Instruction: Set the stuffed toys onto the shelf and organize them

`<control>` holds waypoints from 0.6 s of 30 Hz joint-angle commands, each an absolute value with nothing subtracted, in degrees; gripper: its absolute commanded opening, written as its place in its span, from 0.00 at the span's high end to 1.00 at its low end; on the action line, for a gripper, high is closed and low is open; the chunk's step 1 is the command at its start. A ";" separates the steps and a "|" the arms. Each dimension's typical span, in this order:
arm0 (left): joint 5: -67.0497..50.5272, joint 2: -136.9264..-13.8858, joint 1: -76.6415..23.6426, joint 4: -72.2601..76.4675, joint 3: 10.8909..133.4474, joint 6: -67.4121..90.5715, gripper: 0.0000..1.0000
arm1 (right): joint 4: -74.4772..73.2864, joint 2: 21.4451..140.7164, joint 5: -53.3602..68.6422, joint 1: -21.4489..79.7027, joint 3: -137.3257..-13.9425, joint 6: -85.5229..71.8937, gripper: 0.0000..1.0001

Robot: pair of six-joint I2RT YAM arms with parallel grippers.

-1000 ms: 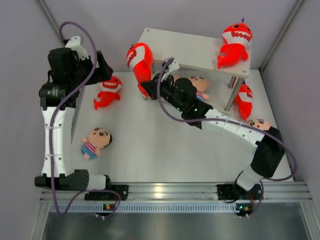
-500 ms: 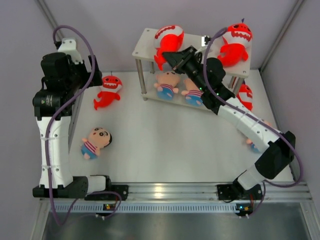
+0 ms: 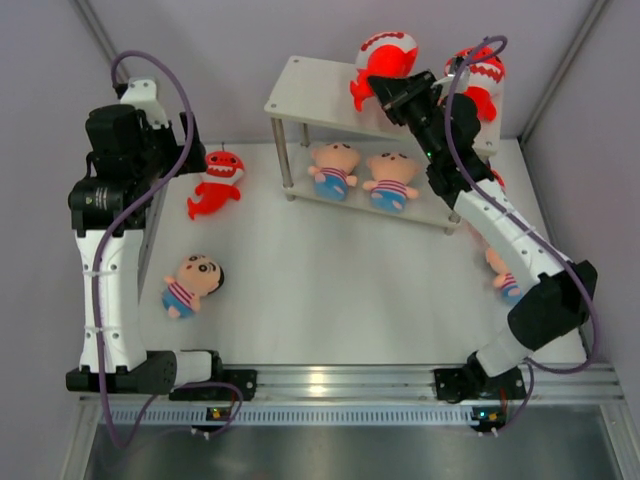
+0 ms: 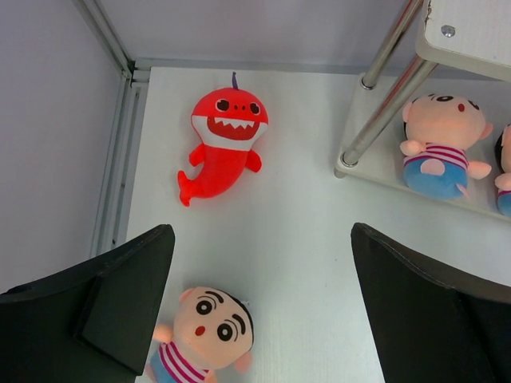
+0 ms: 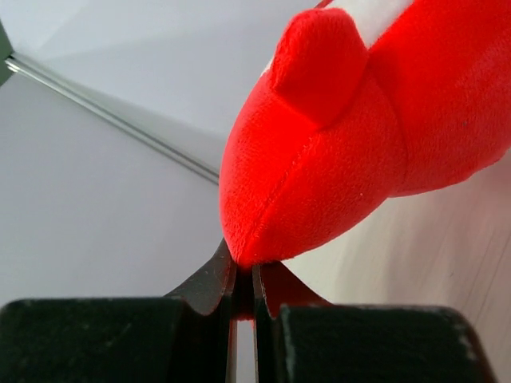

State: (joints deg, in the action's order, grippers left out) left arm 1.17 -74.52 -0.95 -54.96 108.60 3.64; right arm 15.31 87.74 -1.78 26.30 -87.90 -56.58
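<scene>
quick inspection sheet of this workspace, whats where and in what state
surface: white table
job's things: shelf; held shark over the top tier, beside the top-tier shark; lower left doll and lower right doll side by side on the lower tier; loose shark, table doll and far-right doll lie on the table
clutter: nothing seen
grippers: right gripper shut on the held shark's end; left gripper open, empty
cables: purple cables loop off both arms; the right one crosses in front of the top-tier shark
surroundings: grey walls; metal rail at the near edge
</scene>
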 commanded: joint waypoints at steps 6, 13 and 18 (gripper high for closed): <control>0.97 -73.48 -0.79 -54.49 107.49 2.37 0.02 | 9.42 95.54 3.16 24.35 -96.85 -58.88 0.91; 0.26 -73.83 -0.79 -54.41 106.08 2.64 0.02 | 8.70 91.68 0.62 23.82 -91.24 -60.03 0.68; -2.72 -74.18 -0.79 -54.49 106.26 3.08 0.02 | 8.88 88.25 0.35 23.38 -89.56 -58.81 0.49</control>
